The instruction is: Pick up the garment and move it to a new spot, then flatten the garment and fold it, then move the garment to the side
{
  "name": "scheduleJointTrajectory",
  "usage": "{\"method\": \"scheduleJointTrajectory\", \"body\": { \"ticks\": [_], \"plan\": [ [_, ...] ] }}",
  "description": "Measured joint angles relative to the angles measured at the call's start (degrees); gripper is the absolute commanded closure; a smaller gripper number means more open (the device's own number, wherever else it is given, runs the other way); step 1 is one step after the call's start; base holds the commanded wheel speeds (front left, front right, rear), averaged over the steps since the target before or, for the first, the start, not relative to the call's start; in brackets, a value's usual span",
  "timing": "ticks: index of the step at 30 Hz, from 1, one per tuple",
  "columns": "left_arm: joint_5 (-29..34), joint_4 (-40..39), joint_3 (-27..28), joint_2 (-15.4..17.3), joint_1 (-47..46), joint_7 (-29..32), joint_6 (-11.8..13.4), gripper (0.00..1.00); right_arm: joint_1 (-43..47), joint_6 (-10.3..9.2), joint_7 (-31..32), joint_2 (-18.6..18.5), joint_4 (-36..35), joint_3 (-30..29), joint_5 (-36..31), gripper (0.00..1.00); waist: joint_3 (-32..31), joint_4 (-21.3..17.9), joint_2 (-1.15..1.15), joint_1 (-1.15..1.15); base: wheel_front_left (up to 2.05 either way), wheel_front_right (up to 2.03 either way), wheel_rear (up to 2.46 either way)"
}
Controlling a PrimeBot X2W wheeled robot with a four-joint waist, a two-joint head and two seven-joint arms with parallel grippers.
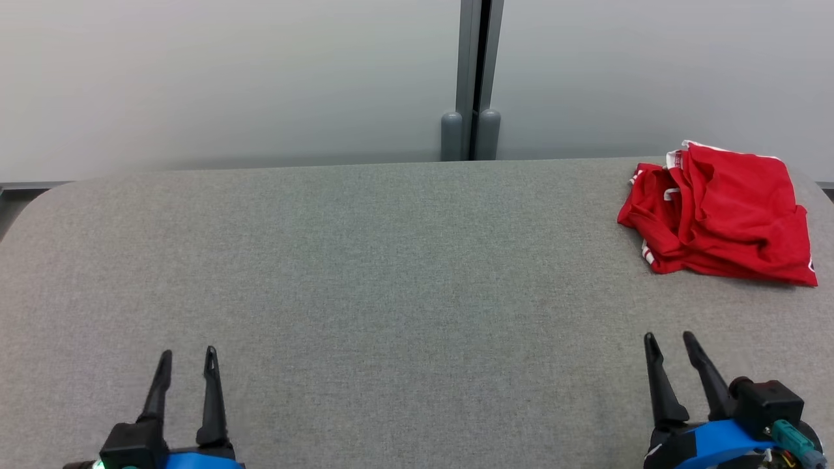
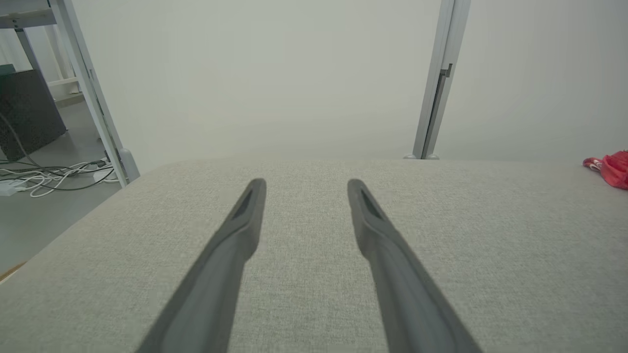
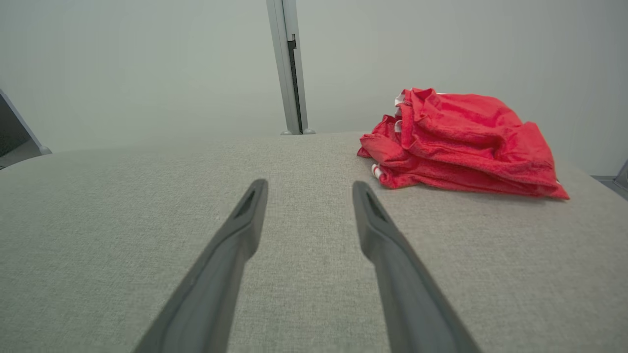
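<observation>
Head view: the one red garment (image 1: 723, 215) lies on the grey counter (image 1: 391, 273), far to the right of the grey post (image 1: 470, 78) and close to the same far edge where the post stands. It is a compact heap of several layers with white trim showing, not flat. The left end effector (image 1: 188, 353) is at the near edge, left of the post. The right end effector (image 1: 668, 337) is at the near edge, right of the post. Both are wide and hold nothing.

Left wrist view: I see its two dark fingers (image 2: 245, 230) spread apart over bare cloth surface. The post is to the right of them, and a small red corner of the garment is far right of the post.

Right wrist view: its two fingers (image 3: 245, 230) are also spread apart and empty. The garment is right of the post, well apart from the fingertips.

My judgement: this fits a bunched garment that waits for pickup, and equally a loosely folded one already put to the side. I cannot decide which, so I name no move.

Count: one garment, one counter, one post, two end effectors with two fingers each.
</observation>
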Motion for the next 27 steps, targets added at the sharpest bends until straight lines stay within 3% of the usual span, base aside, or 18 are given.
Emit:
{"method": "scheduleJointTrajectory", "body": {
  "ticks": [5,27],
  "plan": [
    [-0.5,2.7,-0.3,-0.5,0.5,0.6,0.0,1.0,0.3,0.0,0.4,0.5,2.4,0.0,0.5,1.0,0.0,0.0,0.0,0.0,0.0,0.0,0.0],
    [-24.3,2.9,1.0,-0.9,-1.2,6.4,-1.0,1.0,0.0,0.0,5.7,0.5,1.6,-0.8,23.6,1.0,-0.3,0.0,0.0,0.0,0.0,0.0,0.0]
  ]
}}
